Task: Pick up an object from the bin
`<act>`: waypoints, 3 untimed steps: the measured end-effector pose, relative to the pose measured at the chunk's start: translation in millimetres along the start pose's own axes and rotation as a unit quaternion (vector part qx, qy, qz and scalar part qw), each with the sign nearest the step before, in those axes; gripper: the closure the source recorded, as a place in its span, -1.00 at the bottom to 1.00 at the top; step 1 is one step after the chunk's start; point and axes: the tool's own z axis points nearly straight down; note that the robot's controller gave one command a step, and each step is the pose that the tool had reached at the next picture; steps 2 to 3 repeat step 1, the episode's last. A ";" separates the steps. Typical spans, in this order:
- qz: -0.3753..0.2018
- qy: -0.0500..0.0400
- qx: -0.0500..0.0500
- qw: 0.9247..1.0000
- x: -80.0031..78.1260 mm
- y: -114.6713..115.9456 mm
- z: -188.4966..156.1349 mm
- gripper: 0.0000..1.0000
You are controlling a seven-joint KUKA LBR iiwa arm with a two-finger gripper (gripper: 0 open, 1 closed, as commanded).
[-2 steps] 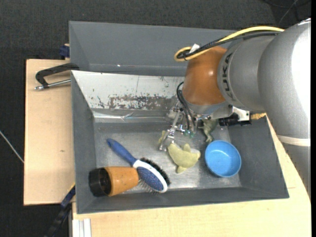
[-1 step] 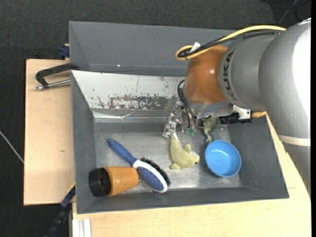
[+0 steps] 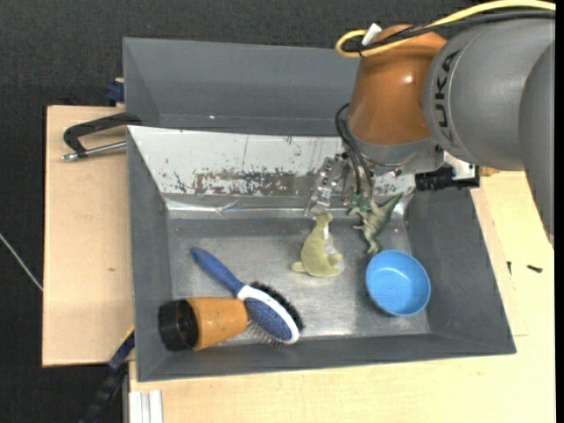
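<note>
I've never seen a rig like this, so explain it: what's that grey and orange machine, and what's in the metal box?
It is a robot arm, seen by one camera looking down on a bin; it reaches in from the right. Its tool hangs at the bin's far right, above a green toy dinosaur, beside a pale yellow toy animal. Nearer lie a blue bowl, a blue-handled brush and an orange cylinder with a black end. Whether the tool holds anything is unclear.

The bin [image 3: 150, 236] is grey metal — matt, its back wall scratched and shiny. The blue bowl [image 3: 398, 282] looks smooth plastic; the arm's orange cover [image 3: 392, 86] is glossy.
</note>
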 end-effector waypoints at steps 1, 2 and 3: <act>-0.001 0.002 0.001 1.000 -2.2 1.7 -29.8 1.00; -0.001 0.002 0.001 1.000 -2.2 1.7 -29.8 1.00; -0.001 0.002 0.001 1.000 -2.2 1.7 -29.8 1.00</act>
